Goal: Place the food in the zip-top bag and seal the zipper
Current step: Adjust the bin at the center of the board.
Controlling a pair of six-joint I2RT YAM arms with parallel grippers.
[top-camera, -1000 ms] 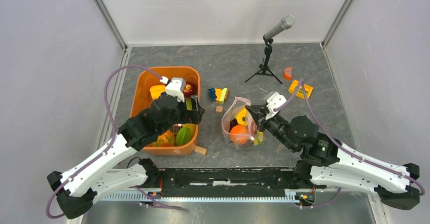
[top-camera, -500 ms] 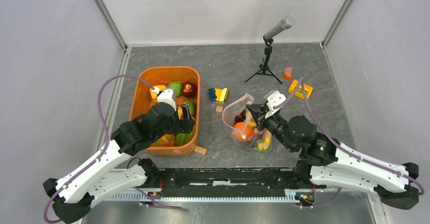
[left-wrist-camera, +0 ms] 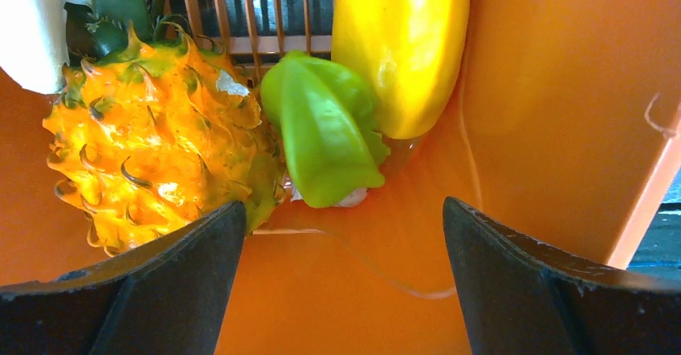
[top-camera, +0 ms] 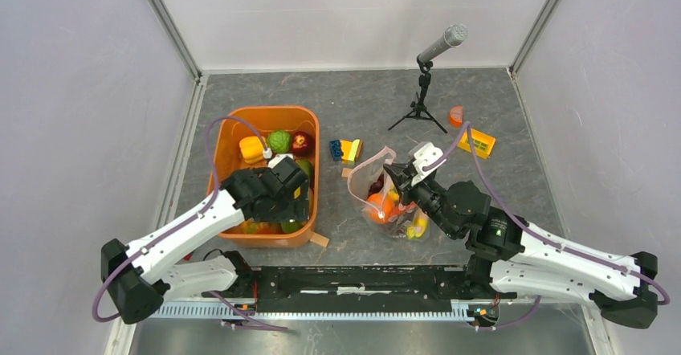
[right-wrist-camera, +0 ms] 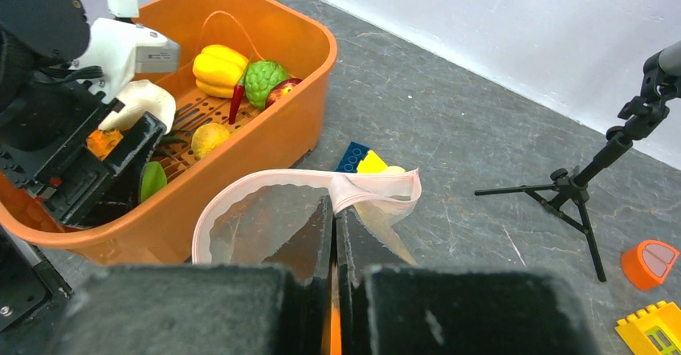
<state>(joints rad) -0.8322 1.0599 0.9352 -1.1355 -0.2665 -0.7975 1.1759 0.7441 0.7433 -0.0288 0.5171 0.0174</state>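
The zip-top bag (top-camera: 371,185) stands between the arms with its mouth held open. Orange and yellow food (top-camera: 377,206) lies inside it. My right gripper (right-wrist-camera: 333,202) is shut on the pink zipper (right-wrist-camera: 265,180) at the mouth's near edge. My left gripper (left-wrist-camera: 344,242) hangs open, low inside the orange tub (top-camera: 265,111). A spiky orange pineapple (left-wrist-camera: 152,142) lies just ahead of its left finger. A green fruit (left-wrist-camera: 321,130) and a long yellow fruit (left-wrist-camera: 401,42) lie ahead of the gap. Nothing is between the fingers.
More food lies at the tub's far end: a yellow pepper (right-wrist-camera: 218,67), a green piece (right-wrist-camera: 265,82) and a red one (top-camera: 302,140). Building blocks (top-camera: 345,149) lie beside the bag. A microphone on a tripod (top-camera: 419,106) and more blocks (top-camera: 477,141) stand at the back right.
My left gripper has moved toward the tub's near end and dropped lower, staying open. The right gripper has barely moved and still holds the bag's edge.
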